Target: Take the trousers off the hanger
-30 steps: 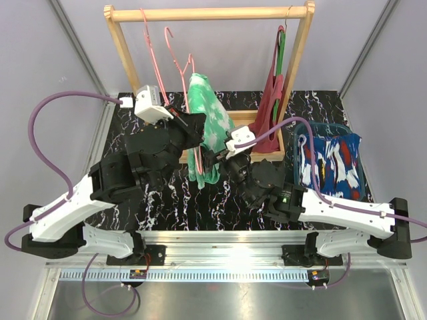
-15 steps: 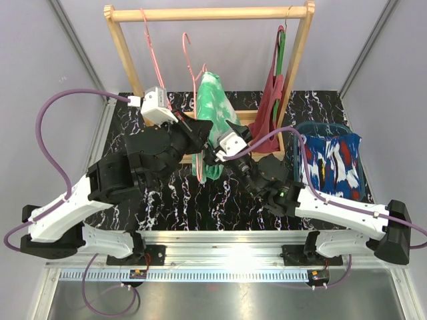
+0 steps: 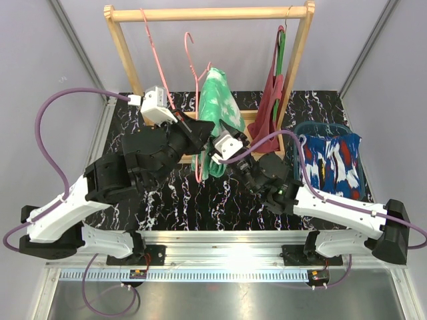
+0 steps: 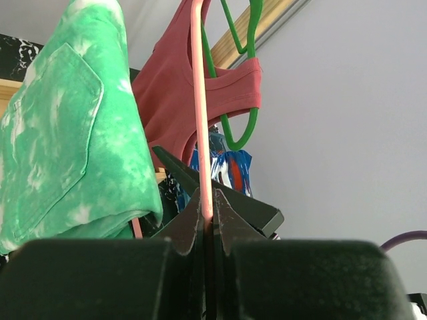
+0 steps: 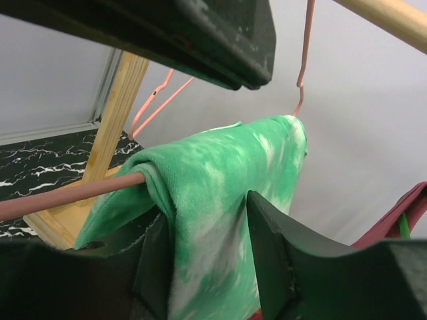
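Observation:
The green, white-marbled trousers (image 3: 219,100) hang folded over the bar of a pink hanger (image 3: 197,80), off the rack and in mid-air. My left gripper (image 3: 200,130) is shut on the hanger's wire (image 4: 202,133), with the trousers (image 4: 60,133) to its right. My right gripper (image 3: 215,155) is open, its jaws on either side of the hanging green cloth (image 5: 220,200) just below the hanger bar (image 5: 67,197). The dark blue patterned trousers (image 3: 333,163) lie in a teal basket (image 3: 320,125) at the right.
A wooden rack (image 3: 207,13) stands at the back with another pink hanger (image 3: 150,47) on its left. A maroon tank top (image 3: 270,110) hangs on a green hanger (image 4: 243,137) at its right, close behind the right arm.
My left gripper has moved the hanger and green trousers slightly right. My right gripper has moved up to the cloth, its jaws now around it.

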Robot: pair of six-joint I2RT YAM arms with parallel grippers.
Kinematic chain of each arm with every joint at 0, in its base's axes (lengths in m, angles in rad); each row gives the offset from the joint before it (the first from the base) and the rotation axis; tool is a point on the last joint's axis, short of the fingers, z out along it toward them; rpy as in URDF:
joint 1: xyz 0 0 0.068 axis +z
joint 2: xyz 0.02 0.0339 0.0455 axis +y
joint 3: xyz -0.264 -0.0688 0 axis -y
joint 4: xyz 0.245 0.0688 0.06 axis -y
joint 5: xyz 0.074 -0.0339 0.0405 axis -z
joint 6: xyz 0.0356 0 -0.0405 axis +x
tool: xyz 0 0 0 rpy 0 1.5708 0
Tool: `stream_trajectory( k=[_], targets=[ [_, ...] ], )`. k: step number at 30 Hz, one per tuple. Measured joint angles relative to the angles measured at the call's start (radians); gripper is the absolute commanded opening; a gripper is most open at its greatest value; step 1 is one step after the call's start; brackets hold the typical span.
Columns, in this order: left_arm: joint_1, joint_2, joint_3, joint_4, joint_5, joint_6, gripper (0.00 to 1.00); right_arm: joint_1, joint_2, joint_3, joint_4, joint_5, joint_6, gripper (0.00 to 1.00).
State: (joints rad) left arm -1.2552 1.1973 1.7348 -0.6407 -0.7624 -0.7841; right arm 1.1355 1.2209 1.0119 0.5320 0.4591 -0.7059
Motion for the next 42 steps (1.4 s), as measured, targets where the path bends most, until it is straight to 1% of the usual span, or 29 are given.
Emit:
stream_trajectory(
  k=[1,2,3,4,5,7,9,10,12,13,15,16,17,18,20,24,27,31,34,37,42],
  targets=[
    [0.000,0.000,0.000,0.001,0.003,0.000,0.00,-0.002,-0.002,-0.004,0.008,-0.008,-0.008,0.48],
    [0.000,0.000,0.000,0.001,0.008,0.000,0.00,-0.003,-0.002,-0.006,0.014,-0.011,-0.014,0.49],
    [0.000,0.000,0.000,0.002,0.012,0.001,0.00,-0.003,-0.001,-0.006,0.017,-0.015,-0.021,0.52],
    [0.000,0.000,0.000,0.002,0.018,0.001,0.00,-0.005,0.000,-0.005,0.018,-0.018,-0.026,0.59],
    [0.000,0.000,0.000,0.001,0.024,0.002,0.00,-0.005,0.002,-0.001,0.016,-0.020,-0.034,0.67],
    [0.000,0.000,0.002,-0.002,0.031,0.003,0.00,-0.010,0.019,0.027,0.008,-0.018,-0.055,0.73],
    [0.001,-0.001,0.002,-0.011,0.032,0.009,0.00,-0.013,0.041,0.056,0.006,-0.018,-0.072,0.74],
    [0.005,-0.005,0.002,-0.012,0.032,0.013,0.00,-0.016,0.051,0.066,0.008,-0.018,-0.082,0.71],
    [0.011,-0.012,0.004,-0.018,0.031,0.021,0.00,-0.016,0.073,0.084,0.018,-0.019,-0.104,0.58],
    [0.011,-0.015,0.008,-0.020,0.030,0.029,0.00,-0.016,0.081,0.089,0.024,-0.021,-0.107,0.44],
    [0.012,-0.018,0.012,-0.025,0.027,0.037,0.00,-0.016,0.093,0.097,0.034,-0.029,-0.109,0.29],
    [0.012,-0.018,0.013,-0.025,0.026,0.043,0.00,-0.016,0.093,0.097,0.037,-0.031,-0.111,0.12],
    [0.012,-0.018,0.014,-0.025,0.026,0.047,0.00,-0.017,0.093,0.097,0.038,-0.032,-0.114,0.04],
    [0.012,-0.018,0.014,-0.025,0.026,0.050,0.00,-0.017,0.093,0.097,0.039,-0.032,-0.114,0.02],
    [0.012,-0.018,0.015,-0.027,0.024,0.050,0.00,-0.018,0.093,0.097,0.039,-0.033,-0.112,0.00],
    [0.025,-0.033,-0.010,-0.027,0.022,0.042,0.00,-0.018,0.105,0.100,0.041,-0.021,-0.116,0.00],
    [0.071,-0.080,-0.088,-0.003,0.031,0.006,0.00,-0.019,0.132,0.101,0.062,0.016,-0.140,0.00],
    [0.175,-0.172,-0.262,0.034,0.101,-0.058,0.00,-0.033,0.161,0.101,0.108,0.079,-0.149,0.00],
    [0.210,-0.200,-0.343,0.040,0.129,-0.094,0.00,-0.064,0.161,0.110,0.113,0.109,-0.135,0.00],
    [0.216,-0.201,-0.394,0.052,0.148,-0.119,0.00,-0.092,0.161,0.155,0.084,0.133,-0.125,0.00],
    [0.217,-0.208,-0.449,0.062,0.165,-0.134,0.00,-0.113,0.161,0.285,0.029,0.154,-0.125,0.00]
  ],
)
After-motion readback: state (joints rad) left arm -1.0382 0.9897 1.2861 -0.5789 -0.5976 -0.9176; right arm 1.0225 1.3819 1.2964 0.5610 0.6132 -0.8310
